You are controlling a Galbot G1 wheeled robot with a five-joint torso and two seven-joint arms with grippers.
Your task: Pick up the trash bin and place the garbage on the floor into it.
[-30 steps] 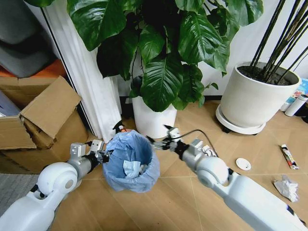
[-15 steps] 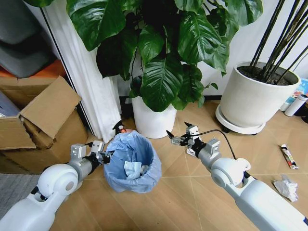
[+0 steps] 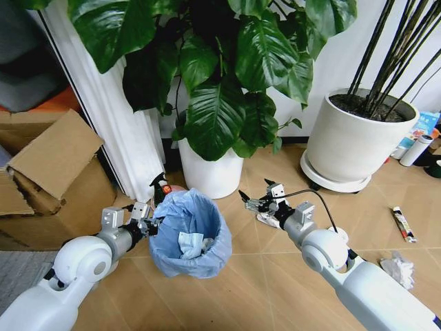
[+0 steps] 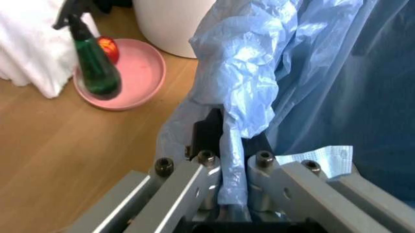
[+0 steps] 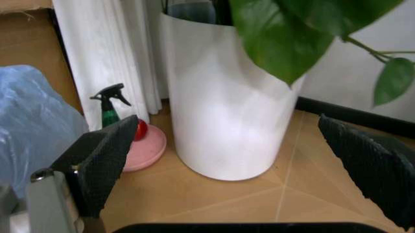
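The trash bin (image 3: 187, 236), dark with a crinkled light-blue bag, stands on the floor (image 3: 262, 289) before me, with white paper inside it. My left gripper (image 3: 149, 224) is shut on the bin's near-left rim; in the left wrist view the gripper (image 4: 233, 160) pinches the bag's fold. My right gripper (image 3: 258, 200) hangs open and empty to the right of the bin, high above a small whitish crushed packet (image 3: 267, 220). More garbage lies at the right: a crumpled tissue (image 3: 398, 268) and a wrapper stick (image 3: 400, 224). The right fingers (image 5: 104, 160) stand wide apart.
A white plant pot (image 3: 207, 172) stands right behind the bin, a bigger one (image 3: 351, 148) at the back right. A green spray bottle (image 4: 96, 73) sits on a pink dish (image 4: 139, 75) beside the white curtain (image 3: 114, 117). A cardboard box (image 3: 48, 172) stands at the left.
My right gripper has drawn away from over the bin to its right and sunk slightly. The left gripper keeps its hold. The camera has shifted slightly.
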